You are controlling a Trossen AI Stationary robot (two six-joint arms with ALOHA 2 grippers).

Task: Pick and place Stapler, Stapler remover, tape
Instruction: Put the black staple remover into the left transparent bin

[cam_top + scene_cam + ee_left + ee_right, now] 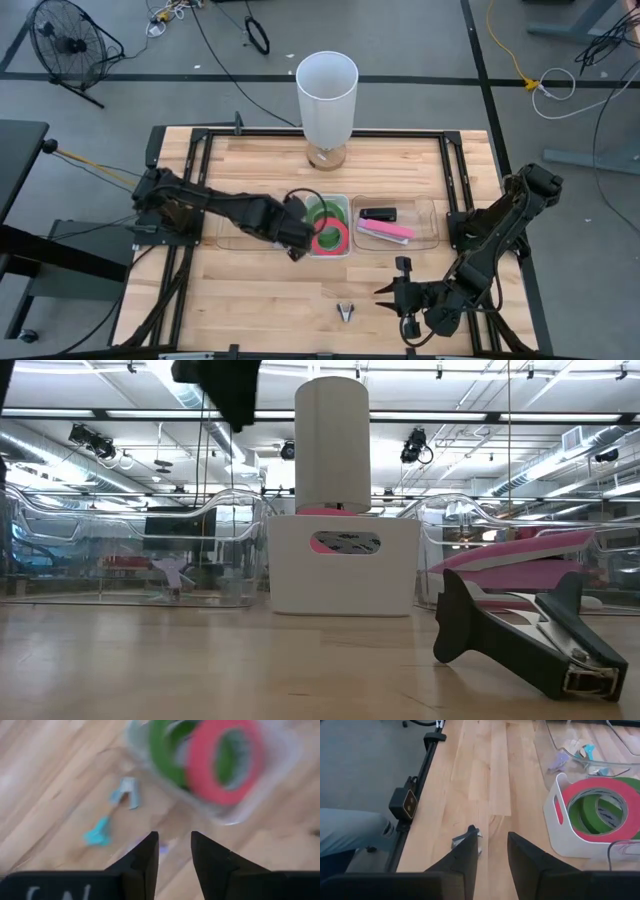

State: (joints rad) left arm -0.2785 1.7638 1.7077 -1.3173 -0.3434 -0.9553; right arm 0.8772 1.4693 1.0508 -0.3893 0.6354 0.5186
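Note:
A pinkish-red tape roll (331, 237) lies on green tape rolls (324, 213) inside the white bin (346, 199) at mid-table. My left gripper (298, 243) hovers open over the bin's near left corner, pointing steeply down, with nothing between its fingers (150, 852). A black stapler (378, 213) and a pink stapler (386, 231) lie in the clear tray (432, 225) to the right of the bin. The staple remover (346, 311) lies on the bare wood near the front edge. My right gripper (390, 294) stands open just right of the remover (466, 840).
A tall white cylinder (327, 95) stands at the far middle of the table. A second clear tray (235, 235) left of the bin holds small bluish bits (100, 832). Black frame rails (200, 200) run along the table's sides. Bare wood lies at the near left.

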